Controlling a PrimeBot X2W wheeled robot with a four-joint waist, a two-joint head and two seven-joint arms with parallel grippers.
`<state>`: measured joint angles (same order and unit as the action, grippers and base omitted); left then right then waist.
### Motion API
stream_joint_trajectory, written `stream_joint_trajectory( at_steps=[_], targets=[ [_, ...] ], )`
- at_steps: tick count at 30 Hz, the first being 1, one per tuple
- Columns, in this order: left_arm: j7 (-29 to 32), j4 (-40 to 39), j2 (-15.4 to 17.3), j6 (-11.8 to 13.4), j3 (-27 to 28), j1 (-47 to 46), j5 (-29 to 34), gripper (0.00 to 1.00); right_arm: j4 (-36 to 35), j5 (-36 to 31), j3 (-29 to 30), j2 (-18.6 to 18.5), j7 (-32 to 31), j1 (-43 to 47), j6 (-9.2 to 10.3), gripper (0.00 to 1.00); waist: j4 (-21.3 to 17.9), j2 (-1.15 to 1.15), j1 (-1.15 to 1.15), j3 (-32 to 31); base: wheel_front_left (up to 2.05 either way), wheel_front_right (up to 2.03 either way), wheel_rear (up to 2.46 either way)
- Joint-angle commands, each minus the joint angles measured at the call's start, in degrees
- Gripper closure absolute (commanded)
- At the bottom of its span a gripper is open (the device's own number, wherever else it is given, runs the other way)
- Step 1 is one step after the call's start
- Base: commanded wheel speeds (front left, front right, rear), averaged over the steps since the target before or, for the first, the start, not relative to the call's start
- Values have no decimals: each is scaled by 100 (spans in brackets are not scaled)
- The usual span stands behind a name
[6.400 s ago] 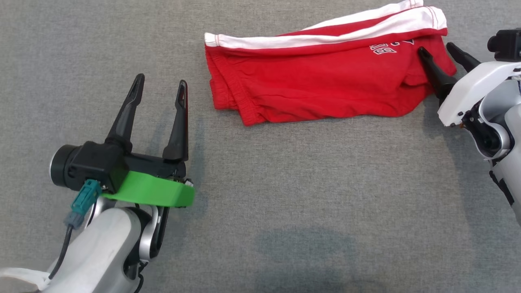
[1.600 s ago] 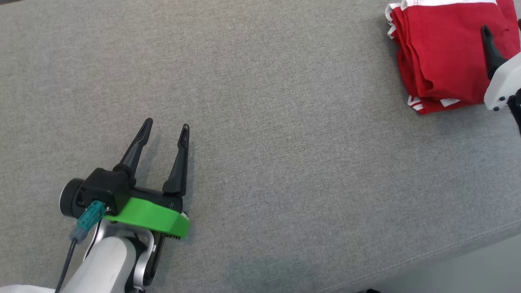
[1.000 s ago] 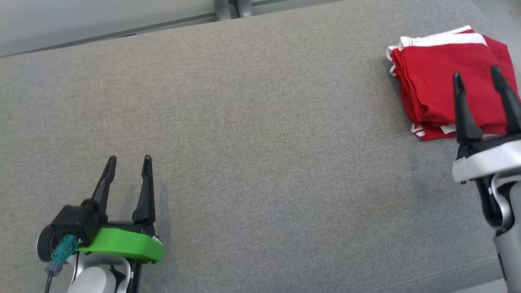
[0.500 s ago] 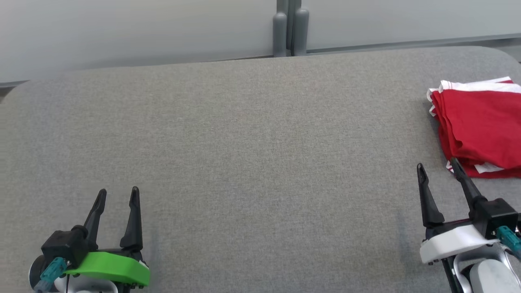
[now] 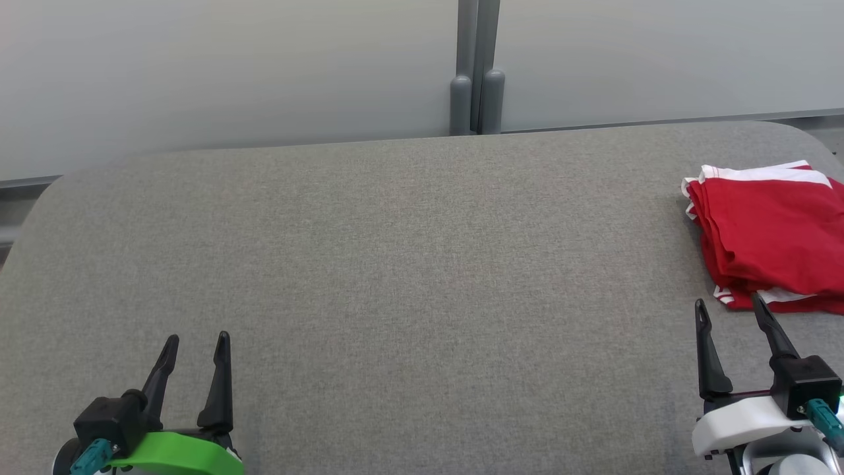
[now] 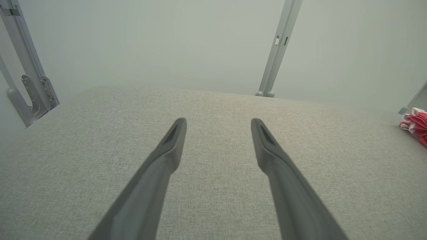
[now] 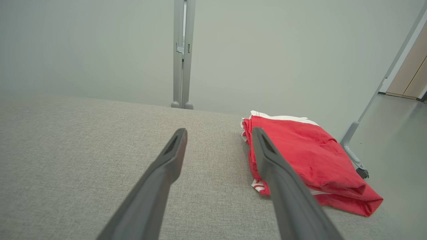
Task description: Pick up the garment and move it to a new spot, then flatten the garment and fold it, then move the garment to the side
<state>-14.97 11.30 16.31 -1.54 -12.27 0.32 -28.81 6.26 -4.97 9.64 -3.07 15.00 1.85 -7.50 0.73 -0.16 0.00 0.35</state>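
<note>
Folded red shorts (image 5: 771,237) lie just ahead of the right end effector (image 5: 726,303), which has backed off, released and empty. The left end effector (image 5: 198,338), also released, sits well apart. Side placement on the worktop (image 5: 422,264) looks done.

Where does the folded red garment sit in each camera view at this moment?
Head view: garment at the right edge, cut off by the frame.
Left wrist view: garment is a small sliver at the far right edge.
Right wrist view: garment right of centre, large and fully visible.
Shared landmark: the grey double post standing behind the far edge.
</note>
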Motion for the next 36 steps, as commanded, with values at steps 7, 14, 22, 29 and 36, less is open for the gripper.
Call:
stream_joint_trajectory(
  at_steps=[7, 14, 22, 29, 36],
  targets=[
    [-27, 34, -88, -67, 94, 74, 126, 0, -36, -77, 78, 10, 23, 77, 2, 0, -62, 16, 0, -28, 0, 0, 0],
    [-27, 74, -170, -111, 172, 92, 190, 0, 125, -80, 27, 12, 23, 112, 2, 0, -80, 16, 0, -50, 0, 0, 0],
    [-27, 90, -229, -159, 220, 94, 254, 0, 225, 12, 83, 7, 23, 5, 2, 0, -83, 16, 0, -68, 0, 0, 0],
    [-27, 113, -269, -180, 266, 120, 284, 0, 237, 7, 102, 8, 23, -17, 2, 0, -95, 16, 0, -77, 0, 0, 0],
    [0, 119, -289, -159, 284, 39, 276, 0, 258, 21, 81, 23, 1, 20, 0, 0, -96, 0, 0, -73, 0, 0, 0]
  ],
)
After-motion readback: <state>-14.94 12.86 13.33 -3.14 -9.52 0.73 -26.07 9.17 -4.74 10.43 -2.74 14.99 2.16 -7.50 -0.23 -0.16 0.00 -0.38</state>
